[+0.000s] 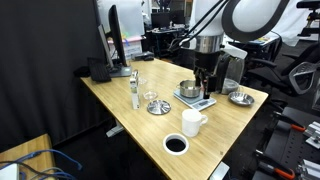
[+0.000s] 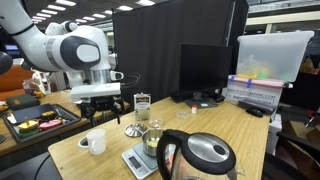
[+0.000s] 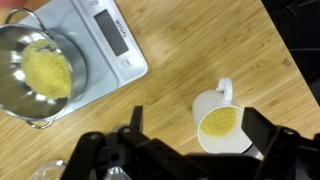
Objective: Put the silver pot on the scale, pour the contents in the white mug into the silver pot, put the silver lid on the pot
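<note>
Silver pot (image 3: pixel 12 60) sits on the scale (image 3: pixel 75 15) with yellow bits inside; the white mug (image 3: pixel 206 105) stands on the surface (image 3: pixel 200 50) under my hand (image 3: pixel 198 125), which is wide open and holds nothing; the mug has bits too, so I think pouring is my step; I must grip its side; the pot's left edge is cut off.

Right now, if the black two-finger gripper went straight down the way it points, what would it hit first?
Most likely the white ceramic mug with the loop handle. In the wrist view it sits between the open fingers, and an exterior view shows the gripper hanging right above it. How much height separates them is unclear.
</note>
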`<state>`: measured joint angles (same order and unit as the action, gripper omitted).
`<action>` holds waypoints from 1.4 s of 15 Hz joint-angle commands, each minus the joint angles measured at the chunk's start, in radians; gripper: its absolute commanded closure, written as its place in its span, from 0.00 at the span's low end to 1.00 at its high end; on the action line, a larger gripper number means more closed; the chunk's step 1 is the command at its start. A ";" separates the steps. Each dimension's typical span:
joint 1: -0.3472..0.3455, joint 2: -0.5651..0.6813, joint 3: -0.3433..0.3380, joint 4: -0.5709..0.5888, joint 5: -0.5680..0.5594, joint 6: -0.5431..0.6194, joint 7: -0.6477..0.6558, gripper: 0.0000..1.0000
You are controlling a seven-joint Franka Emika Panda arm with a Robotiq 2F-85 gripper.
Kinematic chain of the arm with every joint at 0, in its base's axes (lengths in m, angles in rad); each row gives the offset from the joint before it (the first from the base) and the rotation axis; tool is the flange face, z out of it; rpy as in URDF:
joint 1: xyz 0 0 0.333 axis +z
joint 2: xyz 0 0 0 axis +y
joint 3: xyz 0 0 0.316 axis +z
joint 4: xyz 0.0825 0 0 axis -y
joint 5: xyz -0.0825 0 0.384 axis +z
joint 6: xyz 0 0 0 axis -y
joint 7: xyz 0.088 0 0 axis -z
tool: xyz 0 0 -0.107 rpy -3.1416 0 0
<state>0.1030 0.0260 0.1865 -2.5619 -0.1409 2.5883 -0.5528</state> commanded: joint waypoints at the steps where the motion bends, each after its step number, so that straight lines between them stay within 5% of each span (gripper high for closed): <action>1: 0.024 -0.044 -0.010 0.036 -0.175 -0.061 0.077 0.00; 8: 0.058 0.053 -0.005 0.165 -0.304 -0.007 0.058 0.00; 15: 0.041 0.315 0.000 0.407 -0.239 -0.036 -0.024 0.00; 21: 0.044 0.322 -0.003 0.405 -0.256 -0.025 0.003 0.00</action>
<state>0.1487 0.3483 0.1820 -2.1578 -0.3980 2.5658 -0.5486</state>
